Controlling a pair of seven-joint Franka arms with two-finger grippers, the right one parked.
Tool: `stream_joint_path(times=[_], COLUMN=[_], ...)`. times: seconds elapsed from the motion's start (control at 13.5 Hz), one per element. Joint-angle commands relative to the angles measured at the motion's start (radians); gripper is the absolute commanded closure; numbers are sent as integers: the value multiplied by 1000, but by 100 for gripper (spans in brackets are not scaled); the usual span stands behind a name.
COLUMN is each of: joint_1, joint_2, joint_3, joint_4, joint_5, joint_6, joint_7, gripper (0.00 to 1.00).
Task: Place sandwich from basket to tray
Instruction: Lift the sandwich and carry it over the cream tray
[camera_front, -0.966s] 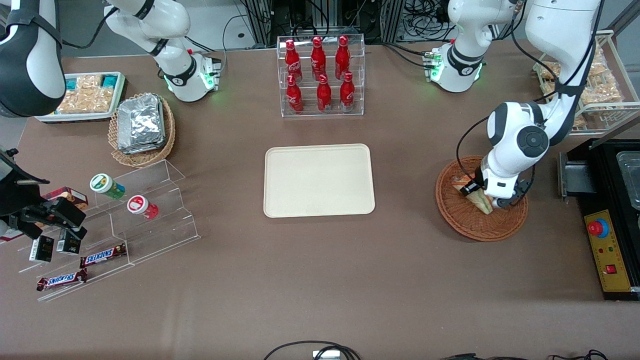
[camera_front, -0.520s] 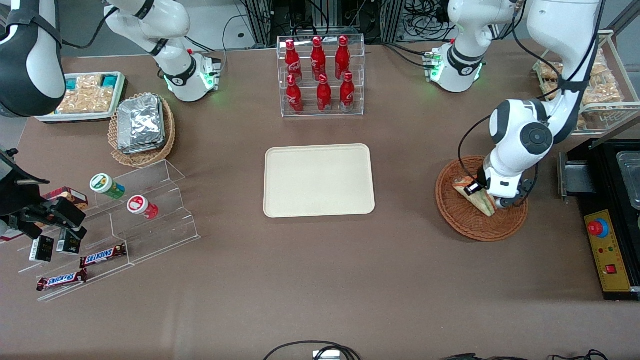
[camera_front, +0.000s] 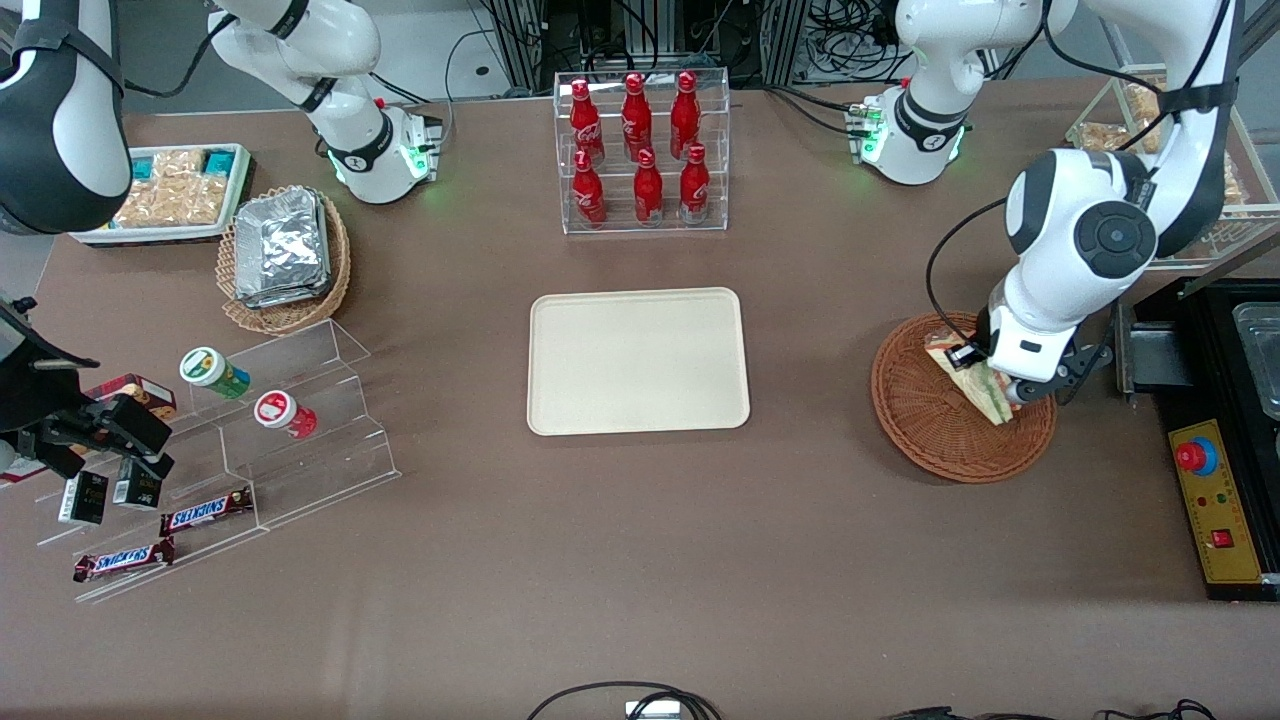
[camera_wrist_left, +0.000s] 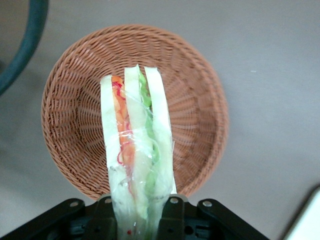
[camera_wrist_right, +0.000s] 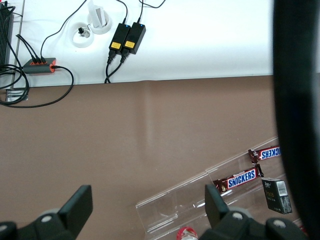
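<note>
Light: bright, even, overhead.
Shadows: soft, short beside tray (camera_front: 638, 361).
Focus: gripper (camera_wrist_left: 135, 220) blurred; sandwich (camera_wrist_left: 136, 150), basket (camera_wrist_left: 200, 115) sharp.

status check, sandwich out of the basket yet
Gripper shut on sandwich, lifted above basket. Not over tray yet. Bare table between basket and tray.

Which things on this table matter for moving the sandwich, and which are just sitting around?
Job:
- clear-wrapped triangular sandwich, held in the gripper above the basket
- round reddish-brown wicker basket
- flat cream rectangular tray

Lying about:
- red bottles in clear rack
- foil packets in tan basket
- Snickers bars
- round-lidded jars
</note>
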Motion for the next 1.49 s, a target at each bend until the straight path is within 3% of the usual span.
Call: stream_joint_path(times=[0.0, 0.67, 0.89, 1.04, 1.41], joint_1=[-1, -1, -12, -76, -164], joint_2=[8, 51, 108, 161, 275], joint_3=[-89, -387, -470, -472, -472], joint_4=[66, 89, 89, 91, 126], joint_5=[12, 108, 125, 189, 199], joint_6=[-51, -29, 1, 6, 75], joint_7=[-2, 5, -76, -162, -207], gripper=[100, 100, 100, 100, 100])
